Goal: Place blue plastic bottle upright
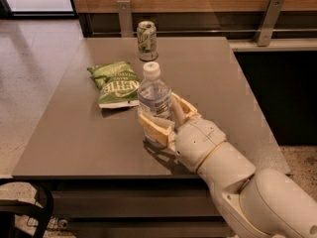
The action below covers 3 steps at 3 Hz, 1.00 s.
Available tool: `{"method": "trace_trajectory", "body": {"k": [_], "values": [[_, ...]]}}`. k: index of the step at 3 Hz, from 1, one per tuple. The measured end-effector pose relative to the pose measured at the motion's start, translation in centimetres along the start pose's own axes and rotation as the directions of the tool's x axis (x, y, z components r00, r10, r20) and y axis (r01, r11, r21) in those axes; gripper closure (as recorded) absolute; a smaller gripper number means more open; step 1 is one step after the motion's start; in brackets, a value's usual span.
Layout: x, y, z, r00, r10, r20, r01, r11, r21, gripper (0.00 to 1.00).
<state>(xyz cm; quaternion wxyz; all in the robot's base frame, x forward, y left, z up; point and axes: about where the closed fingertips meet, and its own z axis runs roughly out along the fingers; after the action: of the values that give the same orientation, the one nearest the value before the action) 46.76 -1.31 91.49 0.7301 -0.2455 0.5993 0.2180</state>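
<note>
Here the blue plastic bottle (154,94) stands upright near the middle of the desk (213,73), white cap on top, its lower half hidden behind the gripper (158,112). The cream fingers (154,127) pinch the bottle from either side, one across its front and the other behind it. Whether the bottle's base touches the desk cannot be told. The arm (233,177) reaches in from the lower right. Just left of the bottle lies a green chip bag (115,83), flat on the desk. A green-and-silver drink can (147,40) stands upright near the far edge, apart from the bottle.
</note>
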Motion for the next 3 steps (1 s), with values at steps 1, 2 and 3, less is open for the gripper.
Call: {"method": "trace_trajectory", "body": {"k": [1,2,3], "values": [[1.59,0.43,-1.29,1.000,0.022,-0.007,-0.022,0.9988,0.043,1.00],[1.30,0.40,-1.24,1.000,0.022,-0.007,-0.022,0.9988,0.043,1.00],[1.25,0.44,-1.21,1.000,0.022,-0.007,-0.022,0.9989,0.042,0.75]]}}
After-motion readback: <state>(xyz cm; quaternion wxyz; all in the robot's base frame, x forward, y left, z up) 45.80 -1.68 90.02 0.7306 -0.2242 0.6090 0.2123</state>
